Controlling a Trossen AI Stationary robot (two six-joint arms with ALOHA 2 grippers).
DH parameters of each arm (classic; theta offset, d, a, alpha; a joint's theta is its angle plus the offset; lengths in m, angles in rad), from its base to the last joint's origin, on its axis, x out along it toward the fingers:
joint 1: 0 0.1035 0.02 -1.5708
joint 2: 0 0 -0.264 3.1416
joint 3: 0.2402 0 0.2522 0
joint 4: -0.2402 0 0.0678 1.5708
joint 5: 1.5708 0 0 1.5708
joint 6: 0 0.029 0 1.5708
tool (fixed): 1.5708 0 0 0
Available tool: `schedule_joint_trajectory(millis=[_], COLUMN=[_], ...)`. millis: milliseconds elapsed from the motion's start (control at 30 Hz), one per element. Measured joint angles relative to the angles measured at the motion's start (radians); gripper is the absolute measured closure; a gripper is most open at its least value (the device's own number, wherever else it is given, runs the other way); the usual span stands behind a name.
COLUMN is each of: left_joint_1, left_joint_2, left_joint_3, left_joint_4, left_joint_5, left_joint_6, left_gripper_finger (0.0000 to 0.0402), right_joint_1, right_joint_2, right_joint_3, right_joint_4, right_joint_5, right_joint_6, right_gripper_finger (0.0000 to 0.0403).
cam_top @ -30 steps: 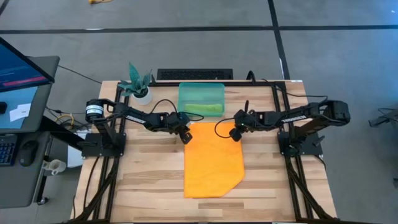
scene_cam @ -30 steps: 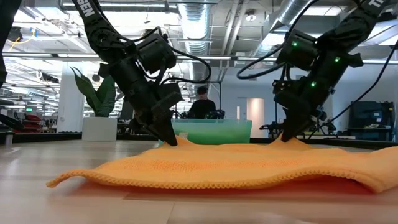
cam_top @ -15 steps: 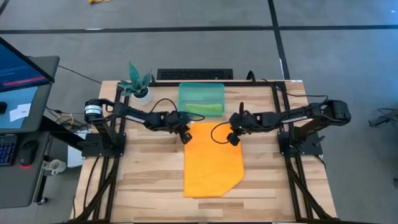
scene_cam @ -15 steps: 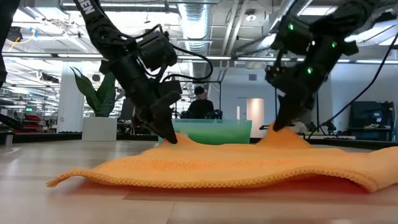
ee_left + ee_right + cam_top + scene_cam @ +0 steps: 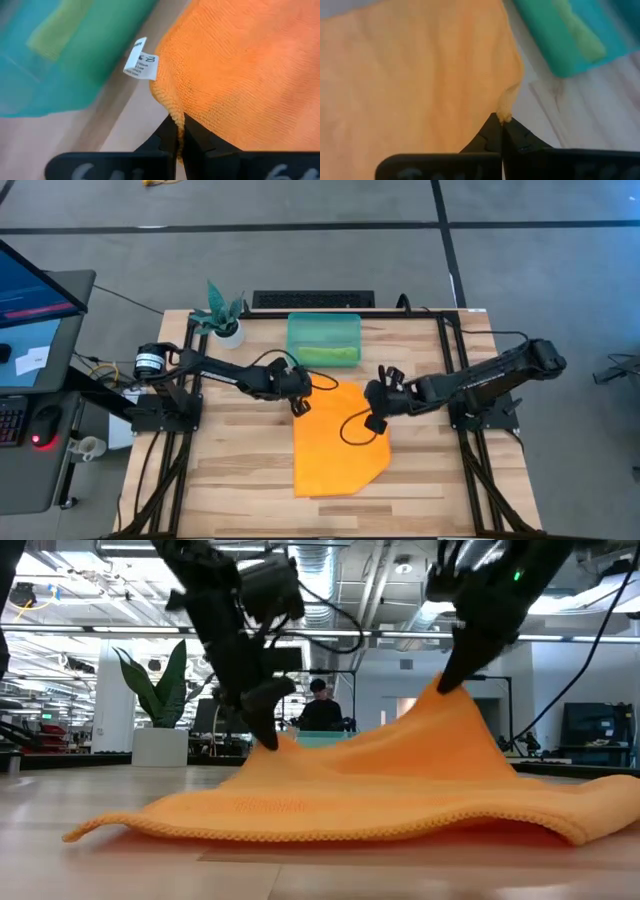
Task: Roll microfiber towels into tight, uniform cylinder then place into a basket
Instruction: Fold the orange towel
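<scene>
Lifted since 1 s ago: orange towel (image 5: 340, 440) far edge | left gripper (image 5: 180, 131), right gripper (image 5: 503, 121) pinch nubby corners

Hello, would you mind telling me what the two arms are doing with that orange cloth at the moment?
Both arms are working on the orange towel, which lies spread on the wooden table. The left hand pinches one far corner and the right hand pinches the other, holding that edge lifted off the table and over the cloth while the near part lies flat. It is not rolled yet. The teal basket beyond it already holds a lime green towel.
</scene>
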Motion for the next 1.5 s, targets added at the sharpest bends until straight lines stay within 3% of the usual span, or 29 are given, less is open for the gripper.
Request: schedule_joint_trajectory(millis=[333, 633, 900, 1300, 1500], left_joint_1=[-0.191, -0.366, -0.462, -0.519, -0.589], left_joint_2=[0.000, 0.000, 0.001, 0.000, 0.000], left_joint_3=[0.216, 0.364, 0.506, 0.791, 0.866], left_joint_4=[-0.288, -0.442, -0.476, -0.804, -0.818], left_joint_5=[-0.334, -0.518, -0.535, -0.604, -0.608], left_joint_6=[-0.052, -0.108, 0.021, -0.053, 0.011], left_gripper_finger=[0.0400, 0.0400, 0.0400, 0.0400, 0.0400], right_joint_1=[0.216, 0.390, 0.466, 0.481, 0.506], right_joint_2=[0.000, 0.000, 0.000, 0.000, 0.000], right_joint_3=[0.150, 0.259, 0.429, 0.594, 0.648], right_joint_4=[-0.110, -0.170, -0.270, -0.416, -0.486], right_joint_5=[0.203, 0.331, 0.354, 0.351, 0.413], right_joint_6=[0.030, 0.030, 0.022, 0.022, 0.022], right_gripper_finger=[0.0394, 0.0393, 0.0395, 0.0395, 0.0395])
